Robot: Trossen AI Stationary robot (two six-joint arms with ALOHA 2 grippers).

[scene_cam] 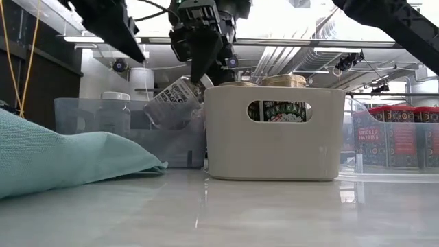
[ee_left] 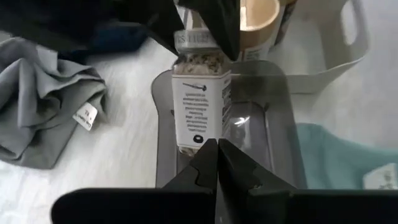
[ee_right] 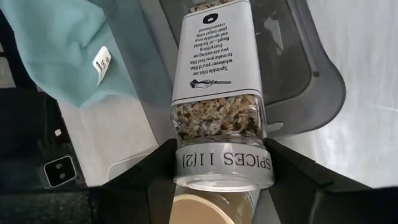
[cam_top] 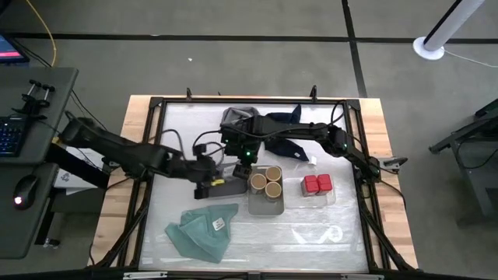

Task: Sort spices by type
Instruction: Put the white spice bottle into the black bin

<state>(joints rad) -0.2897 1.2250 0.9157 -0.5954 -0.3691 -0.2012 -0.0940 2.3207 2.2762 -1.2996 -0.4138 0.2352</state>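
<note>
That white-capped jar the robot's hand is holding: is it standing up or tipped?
Tipped. The white-capped jar leans above the grey tray, gripped at its cap by the right hand.

A: Where did you have the right gripper?

B: You had its arm reached in from the right side across the table's middle, wrist pointing down, fingers clamped on the cap end of a spice jar, held tilted.

A: And the left gripper?

B: You had that arm stretched high from the left, fingers pressed together, gripping nothing, just beside the right one.
</note>
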